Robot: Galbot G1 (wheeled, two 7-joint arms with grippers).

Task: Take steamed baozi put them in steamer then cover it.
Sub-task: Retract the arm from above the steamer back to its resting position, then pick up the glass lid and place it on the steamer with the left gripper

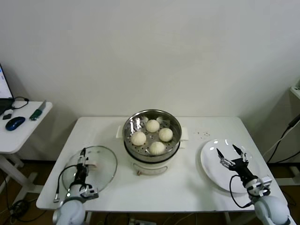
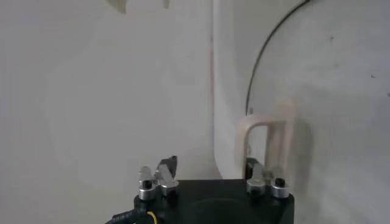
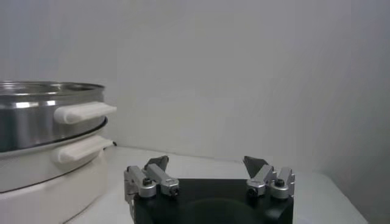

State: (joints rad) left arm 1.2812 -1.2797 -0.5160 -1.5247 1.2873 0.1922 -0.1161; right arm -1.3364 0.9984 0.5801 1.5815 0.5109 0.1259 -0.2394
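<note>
Stainless steel shines on the steamer (image 1: 152,123), which sits on its white pot base at the middle of the white table (image 1: 211,125). All four steamed baozi (image 1: 152,136) lie inside it on the perforated bottom, one toward the far side, one to the left, one to the right and one on the near side, close together. Nothing covers the basket.

On the near left part of the table lies the cover (image 1: 101,161), its glass dome resting flat with the metal rim on the tabletop, just left of the steamer and apart from it. Its cream handle (image 2: 267,142) stands up from the glass. The left gripper (image 1: 81,160) is over the near left part of the lid at that handle. In the left wrist view one finger (image 2: 255,167) sits right at the foot of the handle while the other finger stands well off to the side, so the jaws straddle the handle with a gap and do not clamp it.

Over a flat white plate (image 1: 210,159) on the near right of the table hangs the right gripper (image 1: 230,152), its two fingers spread wide apart and gripping nothing. It is well apart from the steamer, whose white side lugs (image 3: 83,112) show in the right wrist view.
</note>
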